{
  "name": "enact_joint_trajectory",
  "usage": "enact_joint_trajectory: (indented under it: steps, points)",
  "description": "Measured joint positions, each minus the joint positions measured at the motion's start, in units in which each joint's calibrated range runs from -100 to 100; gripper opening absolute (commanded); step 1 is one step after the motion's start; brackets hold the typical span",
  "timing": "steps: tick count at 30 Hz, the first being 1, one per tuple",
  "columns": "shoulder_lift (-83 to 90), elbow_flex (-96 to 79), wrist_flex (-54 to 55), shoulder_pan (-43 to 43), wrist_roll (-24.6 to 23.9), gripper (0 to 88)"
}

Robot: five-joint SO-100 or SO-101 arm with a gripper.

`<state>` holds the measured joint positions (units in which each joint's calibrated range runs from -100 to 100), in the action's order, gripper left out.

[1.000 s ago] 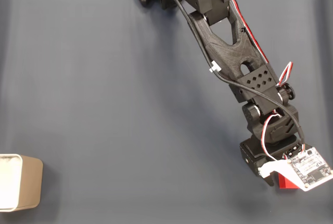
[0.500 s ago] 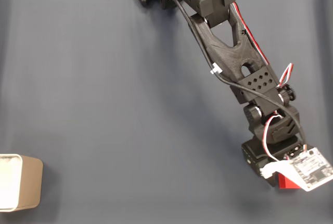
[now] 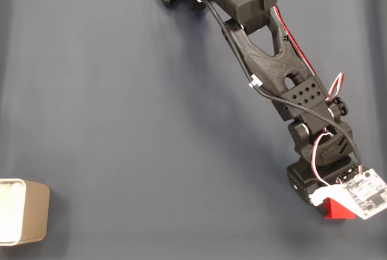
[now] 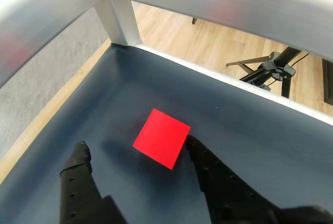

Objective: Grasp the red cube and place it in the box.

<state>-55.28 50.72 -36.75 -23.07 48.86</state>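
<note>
1. Red cube point(image 4: 162, 138) lies on the dark blue table mat point(image 4: 250, 125) between the spread black fingers point(image 4: 78, 161) in the wrist view; the right finger tip sits just beside its edge.
2. The gripper point(image 4: 136, 148) stands wide, holding nothing.
3. In the fixed view the cube point(image 3: 336, 209) peeks out at the far right under the arm point(image 3: 272, 66); the tan box point(image 3: 24, 211) sits at the lower left, well apart.

No legible text, labels, brands or numbers in either view. Markings on the white circuit board point(image 3: 366, 195) at the wrist are too small to read.
</note>
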Motion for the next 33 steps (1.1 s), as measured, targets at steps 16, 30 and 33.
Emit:
enact_joint_trajectory:
  steps: [16,30,33]
  points:
    - [-1.30,1.54,1.03,-0.96,0.10,42.2]
    - [-1.30,1.63,1.03,-2.00,0.34,41.7]
    - [-1.30,1.63,1.03,-1.85,0.34,40.6]
